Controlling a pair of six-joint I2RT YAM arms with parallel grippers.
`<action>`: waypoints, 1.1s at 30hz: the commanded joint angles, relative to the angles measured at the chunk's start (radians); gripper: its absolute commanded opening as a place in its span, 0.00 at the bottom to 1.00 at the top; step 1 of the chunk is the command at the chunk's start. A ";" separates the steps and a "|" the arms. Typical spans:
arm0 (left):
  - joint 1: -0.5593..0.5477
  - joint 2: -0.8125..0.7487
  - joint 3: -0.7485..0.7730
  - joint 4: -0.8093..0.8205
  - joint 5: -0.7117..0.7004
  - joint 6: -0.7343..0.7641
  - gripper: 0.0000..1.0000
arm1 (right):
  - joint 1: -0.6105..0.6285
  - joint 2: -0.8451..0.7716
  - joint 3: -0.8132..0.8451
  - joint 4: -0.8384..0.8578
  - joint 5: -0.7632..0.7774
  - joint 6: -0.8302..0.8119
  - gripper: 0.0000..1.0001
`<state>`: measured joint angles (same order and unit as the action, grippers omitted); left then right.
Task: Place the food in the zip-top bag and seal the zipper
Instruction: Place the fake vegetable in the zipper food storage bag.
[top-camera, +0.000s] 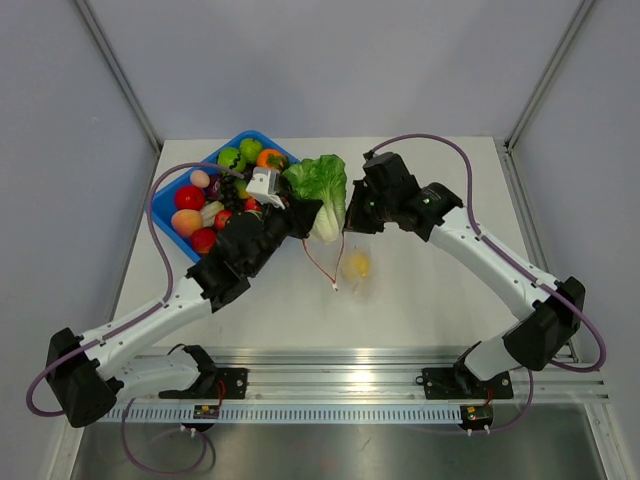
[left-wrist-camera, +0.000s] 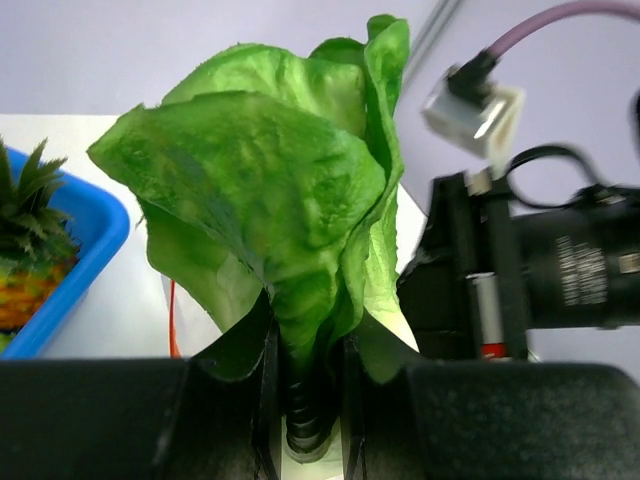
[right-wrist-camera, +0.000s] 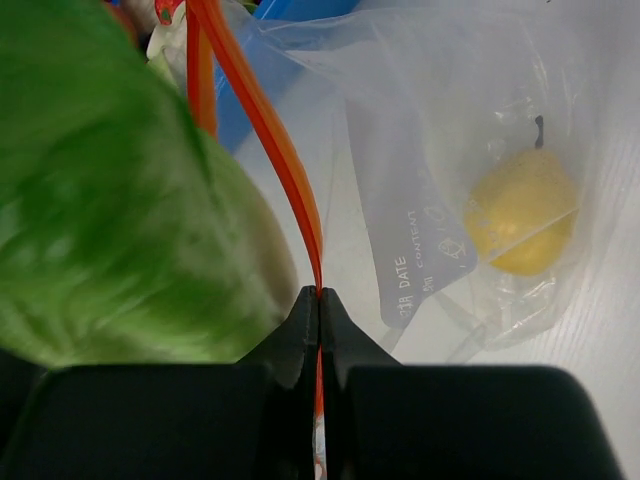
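My left gripper (top-camera: 303, 217) is shut on the stem of a leafy green lettuce (top-camera: 320, 185), which fills the left wrist view (left-wrist-camera: 280, 190). The lettuce hangs at the mouth of the clear zip-top bag (top-camera: 357, 268). My right gripper (top-camera: 352, 222) is shut on the bag's red-orange zipper strip (right-wrist-camera: 262, 125) and holds the mouth up. A yellow pear (right-wrist-camera: 522, 210) lies inside the bag; it also shows in the top view (top-camera: 357, 265). The lettuce is blurred at the left of the right wrist view (right-wrist-camera: 110, 200). The slider tab is not clear.
A blue bin (top-camera: 236, 147) at the back left holds several toy fruits, among them red, orange and green ones. Its corner (left-wrist-camera: 85, 260) shows in the left wrist view with a pineapple (left-wrist-camera: 30, 250) in it. The right arm's body (left-wrist-camera: 540, 270) stands close beside the lettuce.
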<state>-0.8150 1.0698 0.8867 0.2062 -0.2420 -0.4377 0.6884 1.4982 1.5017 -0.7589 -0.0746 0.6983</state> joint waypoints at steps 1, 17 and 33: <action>-0.024 0.016 -0.054 0.209 -0.109 0.008 0.00 | 0.008 -0.053 0.029 0.064 -0.053 0.033 0.00; -0.064 -0.037 -0.195 0.206 -0.128 0.065 0.00 | 0.003 -0.148 -0.044 0.178 -0.011 0.184 0.00; -0.072 -0.068 -0.238 0.182 -0.103 0.027 0.00 | -0.004 -0.121 -0.093 0.256 0.012 0.240 0.00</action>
<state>-0.8783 1.0229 0.6552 0.3279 -0.3424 -0.3817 0.6846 1.3766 1.4136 -0.5831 -0.0723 0.9131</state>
